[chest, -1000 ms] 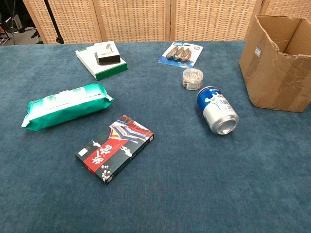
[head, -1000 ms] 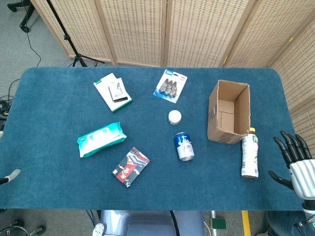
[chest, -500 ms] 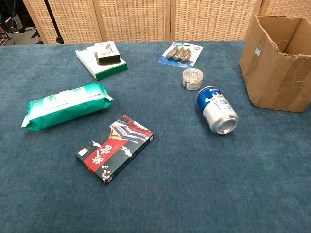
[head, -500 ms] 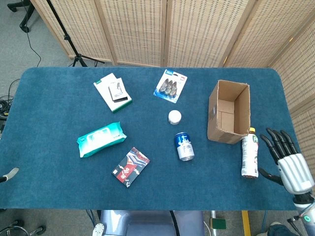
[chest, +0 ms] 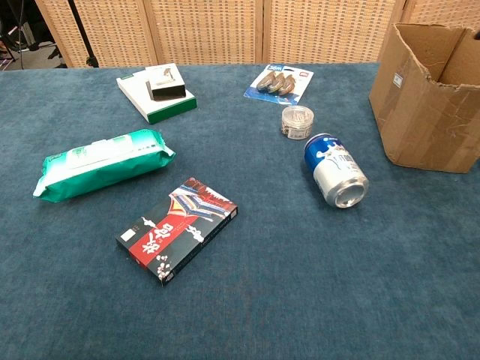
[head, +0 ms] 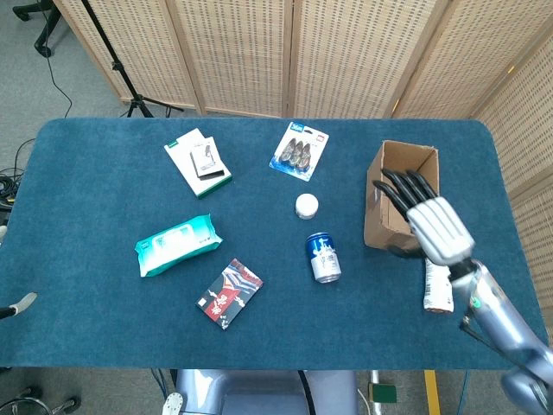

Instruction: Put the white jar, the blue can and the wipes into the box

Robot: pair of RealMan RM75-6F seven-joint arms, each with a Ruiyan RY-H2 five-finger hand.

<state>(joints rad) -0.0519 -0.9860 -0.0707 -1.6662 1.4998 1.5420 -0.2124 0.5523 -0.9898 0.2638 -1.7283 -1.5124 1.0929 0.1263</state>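
Observation:
The white jar [head: 307, 206] [chest: 297, 121] stands mid-table. Just in front of it the blue can [head: 323, 257] [chest: 335, 170] lies on its side. The teal pack of wipes [head: 178, 245] [chest: 101, 163] lies flat on the left. The cardboard box [head: 378, 201] [chest: 427, 112] stands on the right with its top open. My right hand [head: 425, 218] shows only in the head view. It hovers over the box's near right corner, fingers spread, holding nothing. The tip of my left hand shows at the left edge of the head view.
A drink bottle [head: 437, 277] lies on the cloth below my right hand. A red and black pack [head: 229, 293] [chest: 178, 229] lies near the front edge. A white and green carton [head: 199, 162] and a blister card [head: 300, 150] lie at the back.
My right hand has swung up and to the left from the table's right edge, passing over the bottle to the box's near corner. The objects have not moved.

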